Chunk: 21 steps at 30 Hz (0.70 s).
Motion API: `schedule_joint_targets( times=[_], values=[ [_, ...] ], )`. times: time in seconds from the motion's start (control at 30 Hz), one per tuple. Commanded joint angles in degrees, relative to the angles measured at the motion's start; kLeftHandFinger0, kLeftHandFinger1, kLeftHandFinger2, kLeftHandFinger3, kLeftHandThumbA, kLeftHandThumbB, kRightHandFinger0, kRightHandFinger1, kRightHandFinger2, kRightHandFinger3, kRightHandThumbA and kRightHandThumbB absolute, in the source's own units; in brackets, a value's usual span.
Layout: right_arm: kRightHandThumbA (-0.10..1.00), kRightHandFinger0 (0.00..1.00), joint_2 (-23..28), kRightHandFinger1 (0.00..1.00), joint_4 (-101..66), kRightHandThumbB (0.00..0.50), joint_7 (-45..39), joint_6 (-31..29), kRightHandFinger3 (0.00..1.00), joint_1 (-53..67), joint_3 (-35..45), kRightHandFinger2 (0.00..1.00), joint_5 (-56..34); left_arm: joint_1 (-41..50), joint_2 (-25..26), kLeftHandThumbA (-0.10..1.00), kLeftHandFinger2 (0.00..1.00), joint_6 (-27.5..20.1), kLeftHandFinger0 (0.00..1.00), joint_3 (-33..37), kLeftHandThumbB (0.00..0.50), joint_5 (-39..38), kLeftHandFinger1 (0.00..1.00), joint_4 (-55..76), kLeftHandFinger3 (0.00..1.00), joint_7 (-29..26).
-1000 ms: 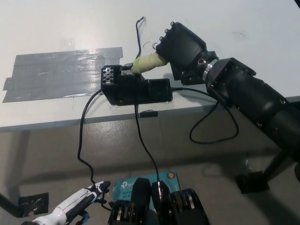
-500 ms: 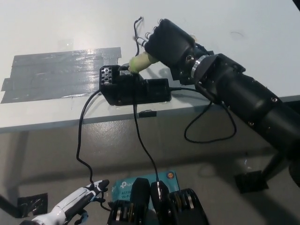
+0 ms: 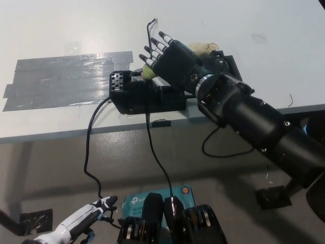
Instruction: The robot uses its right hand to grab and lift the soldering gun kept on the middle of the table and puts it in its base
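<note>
While the white left hand [image 3: 81,222] rests low at the lower left, below the table edge and well apart from the work, the black right hand [image 3: 172,58] hangs directly over the soldering gun [image 3: 148,72] and the black base [image 3: 144,96]. Only the gun's yellow-green grip end shows, peeking out just left of the palm; the rest is hidden under the hand. What shows suggests its long axis runs from upper right down to lower left, with the lower-left end meeting the top of the base beside the perforated block [image 3: 117,81]. The gun appears seated in or resting against the base, though the contact itself is covered.

The right hand's fingers [image 3: 158,43] are stretched out and spread, pointing up and left across the table [image 3: 228,20], and they close on nothing visible, so I judge it released. Whether the palm touches the grip I cannot tell.

The right hand is plainly the nearer one. Any coming move turns on the gun lying just beneath and slightly left of that palm. Dark cables [image 3: 89,147] trail off the table edge.
</note>
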<state>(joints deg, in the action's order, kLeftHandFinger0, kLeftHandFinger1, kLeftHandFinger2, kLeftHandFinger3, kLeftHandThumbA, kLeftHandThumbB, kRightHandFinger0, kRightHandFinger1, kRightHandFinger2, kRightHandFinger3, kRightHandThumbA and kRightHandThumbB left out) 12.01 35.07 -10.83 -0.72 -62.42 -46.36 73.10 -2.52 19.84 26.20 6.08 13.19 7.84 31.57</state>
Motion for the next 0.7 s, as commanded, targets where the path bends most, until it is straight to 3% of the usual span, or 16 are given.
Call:
schedule_joint_targets(
  times=[0.0, 0.27, 0.47, 0.67],
  values=[
    [0.68, 1.00, -0.79, 1.00, -6.34, 0.500, -20.94, 7.68, 1.00, -4.12, 3.90, 1.00, -2.64, 0.92, 0.57, 1.00, 0.94, 0.73, 1.00, -1.51, 0.500, -0.19, 0.82, 1.09, 1.00, 1.38],
    [0.71, 1.00, 0.21, 1.00, -13.22, 0.500, -21.19, 6.60, 1.00, -5.01, 6.53, 1.00, -2.24, 1.76, 0.76, 1.00, 0.92, 0.73, 1.00, -1.43, 0.500, -0.15, 0.77, 0.91, 1.00, 1.03],
    [0.76, 1.00, 5.90, 1.00, -36.09, 0.500, -27.73, 3.09, 1.00, -2.62, 11.55, 1.00, -5.54, 1.89, 1.10, 1.00, 0.97, 0.73, 1.00, -1.21, 0.500, -0.02, 0.78, 0.99, 1.00, 0.86],
    [0.72, 1.00, 10.88, 1.00, -64.68, 0.500, -39.37, 8.72, 1.00, 2.39, 19.77, 1.00, -11.61, 2.21, 1.68, 1.00, 0.96, 0.73, 1.00, -1.17, 0.500, 0.01, 0.79, -0.02, 1.00, 0.55]
  ],
)
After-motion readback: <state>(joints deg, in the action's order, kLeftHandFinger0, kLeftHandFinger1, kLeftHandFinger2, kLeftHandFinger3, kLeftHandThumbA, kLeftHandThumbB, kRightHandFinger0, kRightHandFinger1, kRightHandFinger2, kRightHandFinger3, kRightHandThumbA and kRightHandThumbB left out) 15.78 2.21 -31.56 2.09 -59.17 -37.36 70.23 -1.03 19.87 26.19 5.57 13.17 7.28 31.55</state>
